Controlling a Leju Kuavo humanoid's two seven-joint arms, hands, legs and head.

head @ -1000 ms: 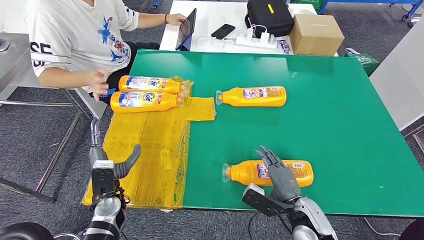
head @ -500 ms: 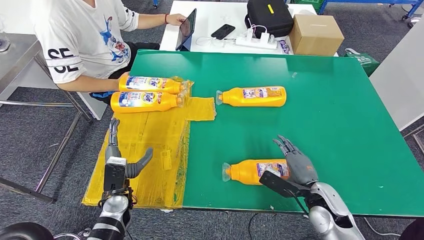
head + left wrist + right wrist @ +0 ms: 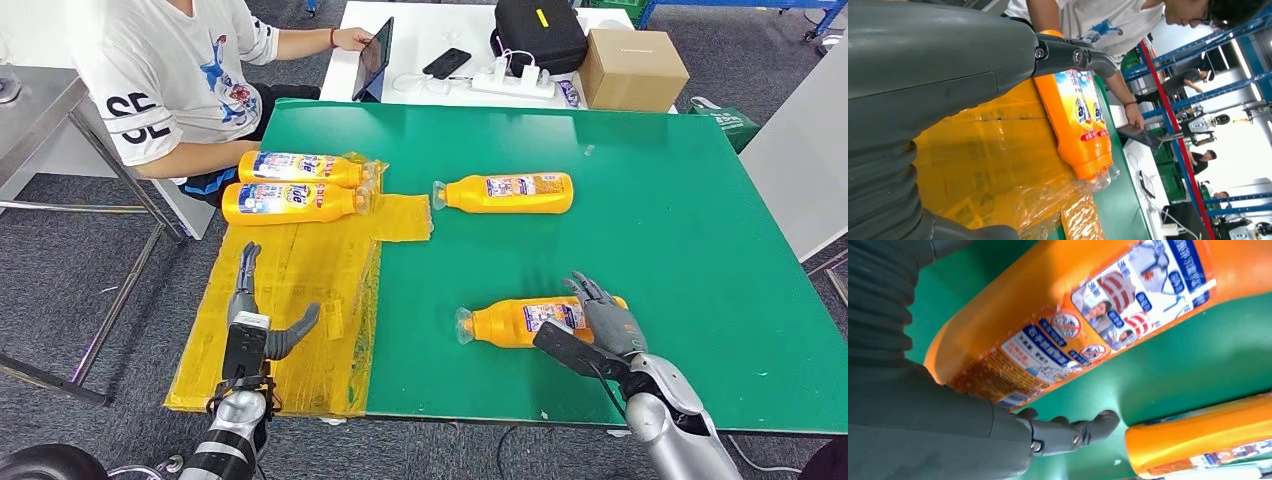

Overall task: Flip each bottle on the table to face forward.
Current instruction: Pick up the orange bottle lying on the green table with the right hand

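The near orange bottle point(image 3: 520, 322) lies on the green table point(image 3: 680, 230) with its back label up and its cap pointing left. My right hand point(image 3: 603, 322) is open at its base end, fingers over the far side and thumb along the near side. The right wrist view shows that bottle point(image 3: 1073, 315) close up, with one finger point(image 3: 1073, 432) beside it. A second bottle point(image 3: 510, 192) lies farther back, also back label up. Two bottles point(image 3: 290, 186) lie side by side at the left with their front labels up. My left hand point(image 3: 255, 320) hovers open over the yellow plastic sheet point(image 3: 300, 280).
A person in a white shirt point(image 3: 180, 70) sits at the table's far left corner, an arm near the two left bottles. Behind the table stand a tablet point(image 3: 372, 60), a black bag point(image 3: 538, 32) and a cardboard box point(image 3: 632, 68). The table's right half is bare.
My right hand has moved against the near bottle's base, shifting it away from me and slightly askew. My left hand has moved down and to the right over the yellow sheet. The person's hand has drawn back.
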